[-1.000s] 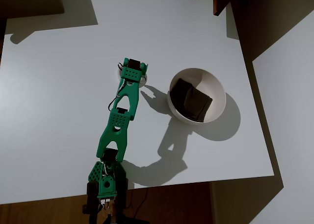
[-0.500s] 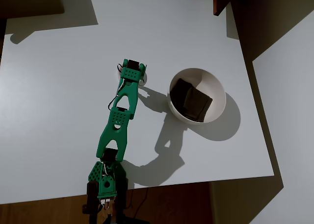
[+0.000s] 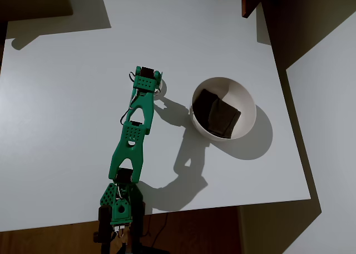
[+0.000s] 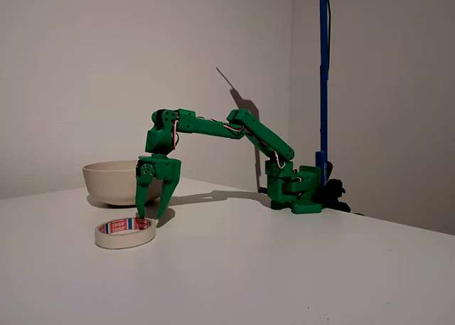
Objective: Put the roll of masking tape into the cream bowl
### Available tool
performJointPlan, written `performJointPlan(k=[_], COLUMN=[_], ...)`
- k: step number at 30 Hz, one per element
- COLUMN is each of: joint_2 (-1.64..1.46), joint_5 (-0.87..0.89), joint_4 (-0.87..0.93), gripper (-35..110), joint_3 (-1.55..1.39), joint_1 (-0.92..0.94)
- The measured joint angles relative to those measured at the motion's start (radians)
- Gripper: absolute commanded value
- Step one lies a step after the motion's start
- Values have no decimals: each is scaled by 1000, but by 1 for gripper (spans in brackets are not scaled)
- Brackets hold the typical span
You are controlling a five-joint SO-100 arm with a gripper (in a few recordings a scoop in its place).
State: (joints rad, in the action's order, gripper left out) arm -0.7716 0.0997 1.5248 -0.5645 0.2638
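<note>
Green arm reaching across the white worktop (image 3: pixel 67 87), overhead and fixed views. The end effector (image 4: pixel 153 212) points straight down with its jaws partly open and empty, the tips just above the far rim of the roll of masking tape (image 4: pixel 126 232). The roll lies flat on the worktop, hole upward, with a red-and-blue printed core showing inside. In the overhead view the arm's wrist covers most of the roll; only a pale sliver shows at the wrist's 3 o'clock edge. The cream bowl (image 3: pixel 245 101) stands at about 3 o'clock from the end effector (image 3: pixel 146 76) in that view, well apart from it, and already holds dark brown squares (image 3: pixel 218 114).

The step in hand appears to be the grasp. To do it well, the jaws should straddle one wall of the ring, one tip inside the hole and one outside, and come down until they nearly touch the worktop before closing. A thin, light ring is likely to skid or tip if one tip lands on its top edge, so centring over the wall matters. A clear lift should precede the swing toward 3 o'clock, high enough to pass the bowl's rim.
</note>
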Motion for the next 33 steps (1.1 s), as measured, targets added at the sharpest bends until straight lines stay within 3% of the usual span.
performJointPlan(k=[17,21,33], joint_2=[106,123,123], joint_5=[-2,0,21], joint_4=[-18,-28,-34], gripper=[10,-8,-8], joint_3=[6,32,38], joint_1=[28,28,17])
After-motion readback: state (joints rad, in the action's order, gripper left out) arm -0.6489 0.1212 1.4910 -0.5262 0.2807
